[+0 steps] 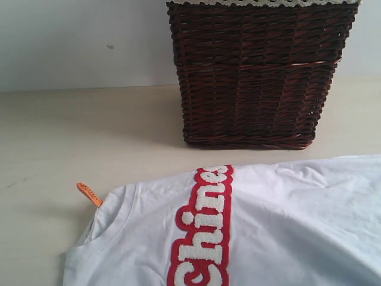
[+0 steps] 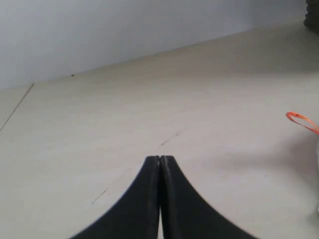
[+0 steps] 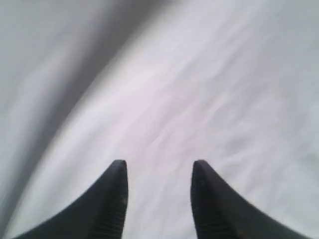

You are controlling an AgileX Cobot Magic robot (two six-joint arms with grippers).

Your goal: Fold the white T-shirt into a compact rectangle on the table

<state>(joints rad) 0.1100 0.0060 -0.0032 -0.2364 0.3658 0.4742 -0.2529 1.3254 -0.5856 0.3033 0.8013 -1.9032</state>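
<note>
Right wrist view has the right claw (image 3: 159,164) with its jaws standing partly apart and nothing between them, poised just over the white T-shirt (image 3: 209,94), whose cloth fills that blurred picture. The left claw (image 2: 159,158) is pressed fully closed and empty, over bare table (image 2: 99,124) to the left of the shirt, with the orange neck tag (image 2: 301,121) near it on its right.

Seen from the exterior view, the shirt lies on the near part of the table, collar to the left and body running off to the right, its red patch (image 1: 205,232) facing up. The dark wicker basket (image 1: 256,77) stands beyond it, close behind. How much of the shirt is already folded cannot be told.

The work looks to be at taking hold for a fold. Next, the right claw must sink onto the cloth and pinch an edge, and the left must open to help.
</note>
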